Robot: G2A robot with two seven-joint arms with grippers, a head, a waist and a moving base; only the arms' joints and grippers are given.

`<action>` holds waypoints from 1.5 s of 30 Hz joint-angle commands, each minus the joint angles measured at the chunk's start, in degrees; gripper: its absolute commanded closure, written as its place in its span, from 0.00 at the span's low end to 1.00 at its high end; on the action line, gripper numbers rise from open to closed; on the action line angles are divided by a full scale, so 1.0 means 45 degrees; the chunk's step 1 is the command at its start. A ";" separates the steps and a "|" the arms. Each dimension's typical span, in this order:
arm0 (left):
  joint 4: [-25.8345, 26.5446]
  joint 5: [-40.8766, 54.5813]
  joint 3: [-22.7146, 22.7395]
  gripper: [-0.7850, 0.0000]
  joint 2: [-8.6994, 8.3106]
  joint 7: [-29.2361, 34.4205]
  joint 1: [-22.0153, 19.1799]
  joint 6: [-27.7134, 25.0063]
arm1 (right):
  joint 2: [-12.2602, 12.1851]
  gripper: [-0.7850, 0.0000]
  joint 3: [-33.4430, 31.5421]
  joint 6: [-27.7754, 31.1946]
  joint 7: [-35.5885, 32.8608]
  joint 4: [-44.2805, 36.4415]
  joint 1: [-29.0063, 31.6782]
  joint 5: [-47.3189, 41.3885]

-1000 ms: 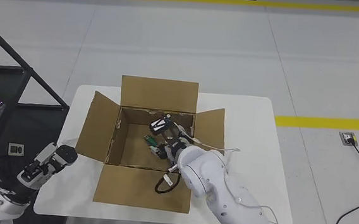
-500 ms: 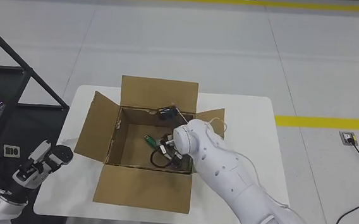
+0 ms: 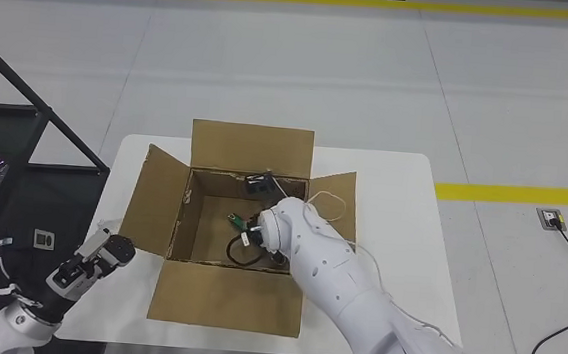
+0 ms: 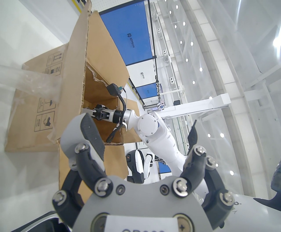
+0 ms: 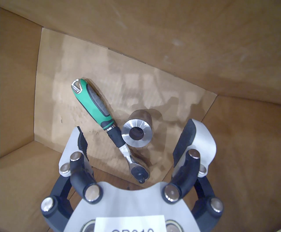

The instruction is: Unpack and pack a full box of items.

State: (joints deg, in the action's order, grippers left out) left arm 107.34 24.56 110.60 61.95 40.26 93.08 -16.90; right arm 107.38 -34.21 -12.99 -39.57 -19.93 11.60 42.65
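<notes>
1. The cardboard box [image 3: 251, 146] stood open on the white tabletop [image 3: 390, 236], with all four flaps folded outward.
2. The right hand [image 5: 134, 131] was down inside the box near its right wall, its fingers spread wide and holding nothing.
3. Two items lay on the box floor in the right wrist view: a ratchet wrench [image 5: 96, 105] with a green and grey handle, and a short metal socket [image 5: 137, 131] standing on its end.
4. The socket's open end faced the camera, and it sat just beside the ratchet's neck, between the spread fingers. Whether the two touched could not be told.
5. The ratchet lay flat and slantwise across the floor – its drive head close under the right hand, its handle end pointing away toward the far wall.
6. The left hand [image 4: 140, 127] was outside the box, over the near left corner of the tabletop beside the left flap. Its fingers were spread apart and empty.
7. In the left wrist view a piece of clear plastic film [image 4: 33, 77] showed against the box's outer side.
</notes>
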 commanded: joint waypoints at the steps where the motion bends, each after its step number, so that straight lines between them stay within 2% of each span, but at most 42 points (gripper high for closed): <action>1: 0.0028 -0.0035 -0.0018 0.00 0.0002 -0.0021 0.0039 -0.0031 | 0.0153 0.00 0.0001 -0.0080 0.0196 0.0314 -0.0043 -0.0046; 7: 0.0061 -0.0001 0.0036 0.00 0.0006 -0.0100 0.0138 -0.0038 | 0.0525 0.00 -0.0071 -0.0432 0.0528 0.1021 -0.0194 -0.0192; 8: 0.0070 -0.0009 0.0042 0.00 0.0006 -0.0113 0.0149 -0.0033 | 0.0570 0.04 -0.0079 -0.0452 0.0585 0.1111 -0.0212 -0.0190; 9: 0.0079 -0.0011 0.0044 0.00 0.0006 -0.0120 0.0158 -0.0031 | 0.0610 0.21 -0.0097 -0.0459 0.0667 0.1190 -0.0229 -0.0202; 10: 0.0084 -0.0012 0.0046 0.00 0.0006 -0.0124 0.0165 -0.0031 | 0.0646 0.31 -0.0107 -0.0476 0.0799 0.1267 -0.0234 -0.0191; 11: 0.0088 -0.0011 0.0048 0.00 0.0006 -0.0126 0.0170 -0.0032 | 0.0679 0.35 -0.0123 -0.0495 0.0881 0.1354 -0.0234 -0.0196; 12: 0.0097 -0.0020 0.0045 0.00 0.0005 -0.0118 0.0175 -0.0034 | 0.0709 0.35 -0.0138 -0.0511 0.0919 0.1444 -0.0236 -0.0199; 18: 0.0205 -0.0094 0.0039 0.00 0.0002 -0.0040 0.0270 -0.0085 | 0.0888 0.22 -0.0136 -0.1017 0.1185 0.1770 -0.0263 0.0012; 26: 0.0245 -0.0320 -0.0082 0.00 0.0004 -0.0023 0.0347 -0.0183 | 0.1045 0.18 -0.0220 -0.1028 0.1355 0.2028 -0.0312 0.0117; 28: 0.0259 -0.0372 -0.0083 0.00 0.0001 -0.0033 0.0353 -0.0174 | 0.1062 0.28 -0.0269 -0.0975 0.1391 0.2110 -0.0328 0.0096; 31: 0.0276 -0.0380 -0.0079 0.00 0.0000 -0.0050 0.0360 -0.0186 | 0.1064 0.50 -0.0346 -0.0811 0.1422 0.2243 -0.0358 0.0063; 35: 0.0286 -0.0387 -0.0074 0.00 0.0002 -0.0112 0.0385 -0.0184 | 0.1062 0.56 -0.0431 -0.0685 0.1441 0.2336 -0.0375 0.0052; 37: 0.0297 -0.0409 -0.0069 0.00 0.0001 -0.0136 0.0397 -0.0170 | 0.1061 0.62 -0.0462 -0.0631 0.1448 0.2361 -0.0379 0.0068; 39: 0.0305 -0.0412 -0.0070 0.00 0.0001 -0.0145 0.0405 -0.0169 | 0.1058 0.75 -0.0495 -0.0576 0.1427 0.2377 -0.0381 0.0077; 41: 0.0285 -0.0432 -0.0084 0.00 0.0001 -0.0163 0.0396 -0.0153 | 0.1054 1.00 -0.0524 -0.0485 0.1468 0.2357 -0.0397 0.0101; 45: 0.0247 -0.0519 -0.0118 0.00 -0.0009 -0.0171 0.0319 -0.0055 | 0.1072 1.00 -0.0519 -0.0282 0.1677 0.2121 -0.0512 0.0286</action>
State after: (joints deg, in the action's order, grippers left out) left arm 108.50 22.36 110.12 61.92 39.53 94.64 -17.29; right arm 112.16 -36.56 -14.41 -32.24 -10.05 9.47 43.72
